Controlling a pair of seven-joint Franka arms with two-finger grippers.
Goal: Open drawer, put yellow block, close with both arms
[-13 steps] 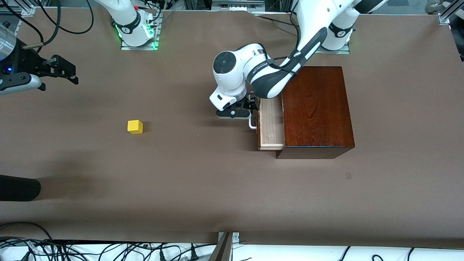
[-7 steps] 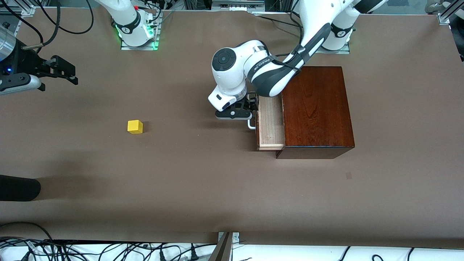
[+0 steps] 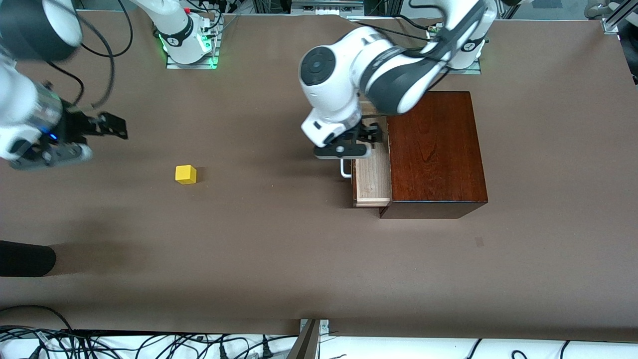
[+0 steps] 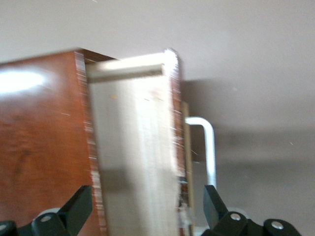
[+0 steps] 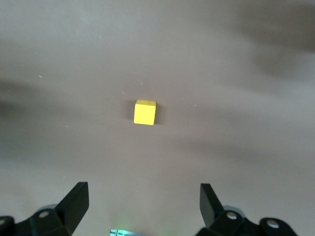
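Drawer [image 3: 372, 179] stood open, left gripper [image 3: 360, 142] above it, fingers apart.
Right gripper [image 5: 142, 209], spread wide, framed yellow block [image 5: 144, 112] in its wrist view.

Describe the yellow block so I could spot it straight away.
Start at the dark wooden box with its drawer pulled out. Move along the brown table toward the right arm's end: the yellow block sits alone there, a small bright cube, the only coloured thing nearby.
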